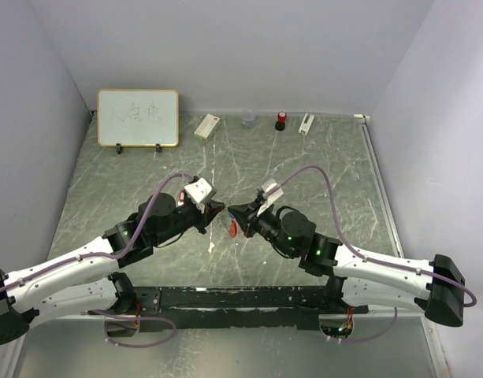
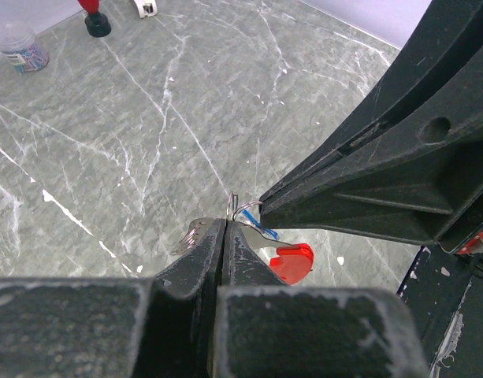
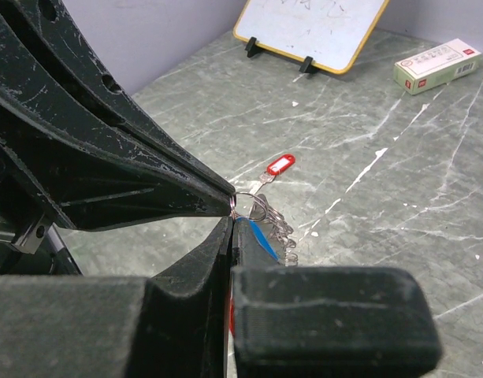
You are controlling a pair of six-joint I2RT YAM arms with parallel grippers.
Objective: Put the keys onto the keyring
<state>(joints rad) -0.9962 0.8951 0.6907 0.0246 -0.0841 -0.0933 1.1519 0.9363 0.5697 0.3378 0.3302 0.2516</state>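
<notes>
My left gripper and right gripper meet tip to tip above the middle of the table, both shut. The left gripper pinches the thin wire ring of the keyring. A silver blade with a red plastic head, the red key, hangs from it. The blue key shows as a blue strip at the right gripper's tip, beside jagged silver blades. A red oblong fob lies on the table beyond. I cannot tell whether it is joined to the ring.
A whiteboard stands at the back left. Along the back wall are a white box, a small clear jar, a red-topped black item and a small white item. Walls close in left, right and back.
</notes>
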